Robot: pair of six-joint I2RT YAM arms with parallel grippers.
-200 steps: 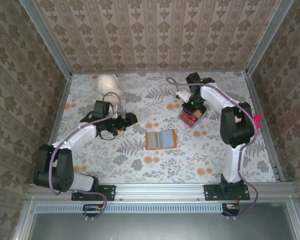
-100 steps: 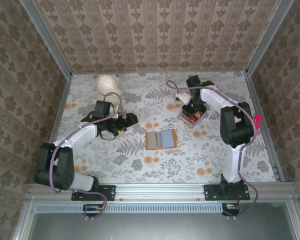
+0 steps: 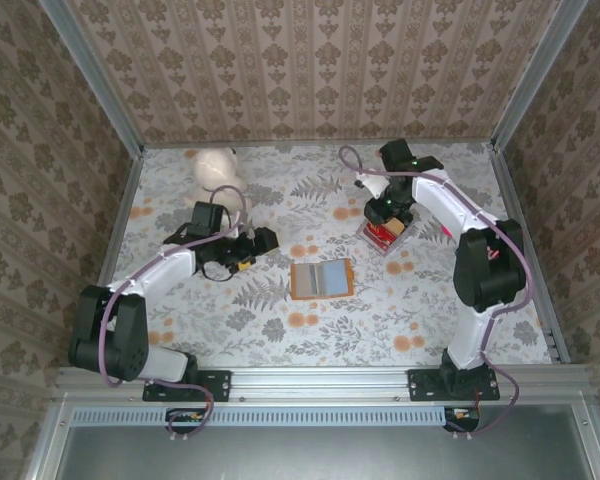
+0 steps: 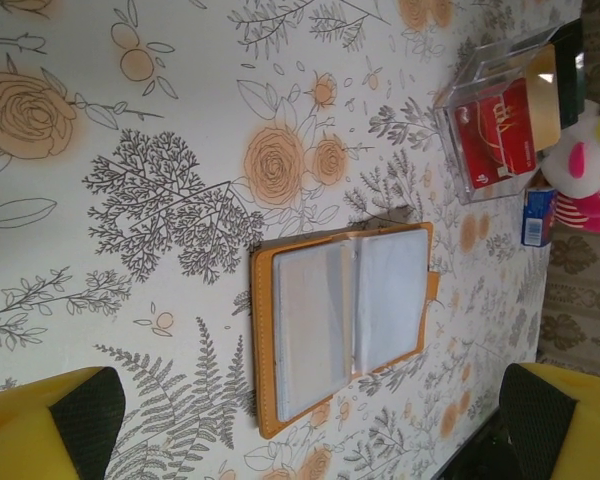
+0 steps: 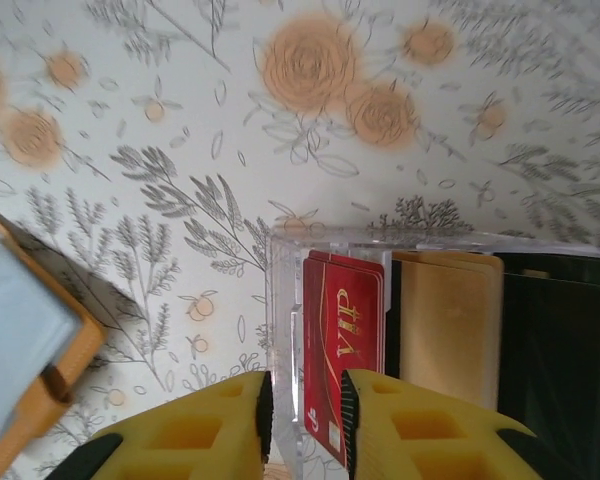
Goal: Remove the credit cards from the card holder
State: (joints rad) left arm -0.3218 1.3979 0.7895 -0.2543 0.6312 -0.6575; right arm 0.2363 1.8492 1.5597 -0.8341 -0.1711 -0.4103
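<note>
Card holder [image 3: 321, 278] lies open, long axis left-right, left and near of right fingers [image 3: 384, 222] (slightly apart over red card [image 5: 345, 330] in clear box [image 5: 420, 243]). Left fingers [image 3: 255, 250], wide apart, face it approx as close.

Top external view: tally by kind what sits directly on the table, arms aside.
card holder: 1
clear box: 1
white plush toy: 1
pink-and-white plush toy: 1
Total: 4

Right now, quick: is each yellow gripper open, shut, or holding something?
Left gripper: wide open, holding nothing.
Right gripper: slightly open above the red rectangular card in the clear plastic box, gripping nothing visible.
</note>
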